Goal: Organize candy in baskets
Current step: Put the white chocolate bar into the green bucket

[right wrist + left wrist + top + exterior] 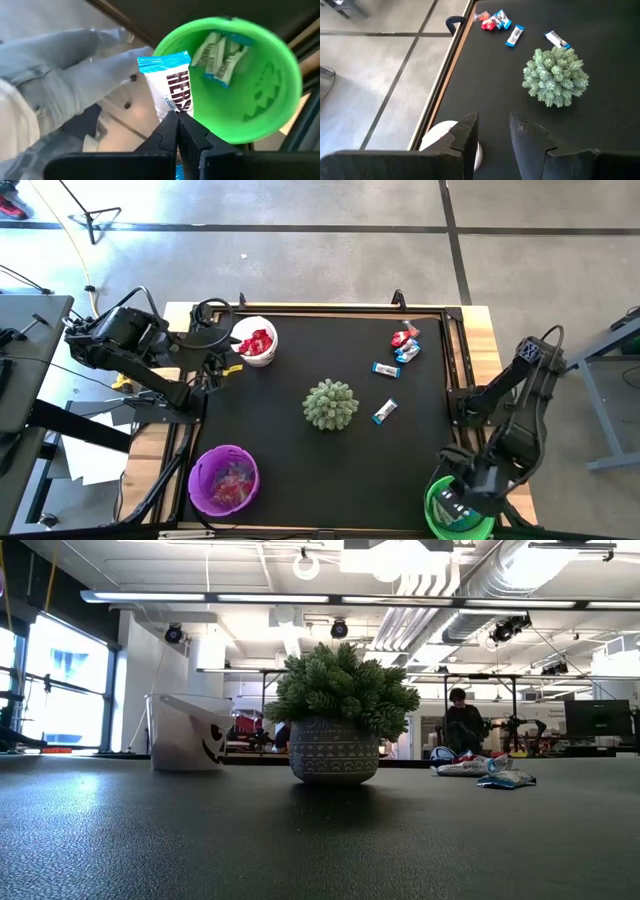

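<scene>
three baskets sit on my table in the high view: the white basket [256, 343] upper left with red candy, the purple basket [223, 479] lower left with pinkish-red pieces, and the green basket [458, 506] at the lower right corner, mostly hidden by the right arm.

my right gripper [178, 118] is pinched tight on a blue-and-white bar [170, 86], holding it by its middle so the upper end stands up over the near rim of the green basket, where at least three like bars [218, 56] already lie. i judge that hold puts the fingers across the wrapper, but it should drop cleanly once it is over the opening; right now it looks over the rim rather than the middle.

my left gripper [493, 132] waits at the left of the high view beside the white basket, fingers slightly apart and holding nothing.

loose candy [405, 342] remains in the upper right of the high view, with one more blue bar [385, 412] nearer the centre, just right of the spiky green plant [330, 404]. sorting appears to go by colour, blue into green.
</scene>
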